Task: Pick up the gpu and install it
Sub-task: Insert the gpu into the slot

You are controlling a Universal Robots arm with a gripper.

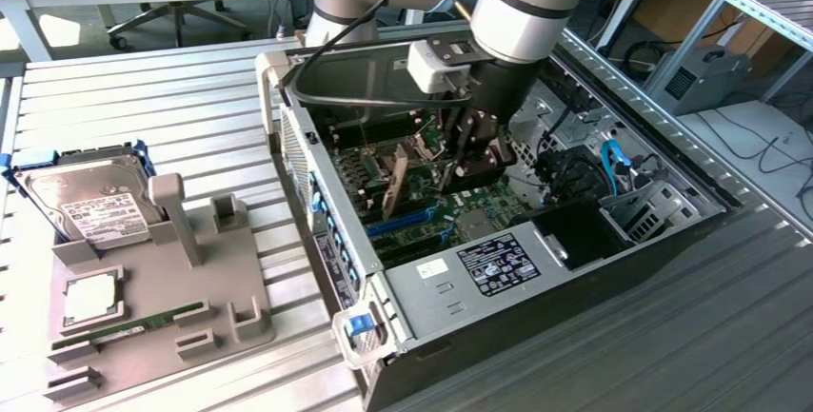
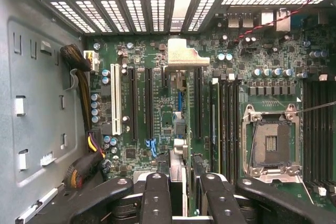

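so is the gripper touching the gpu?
Cannot tell. In the wrist view the gpu runs edge-on down to the gripper, but neither contact nor a gap shows plainly there. The exterior view does not settle it either.

Pincer point(image 2: 185, 195) down, fingers closed on card.

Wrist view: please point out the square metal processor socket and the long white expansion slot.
square metal processor socket point(image 2: 270, 142), wrist view, on its open middle.
long white expansion slot point(image 2: 116, 99), wrist view, halfway along its body.
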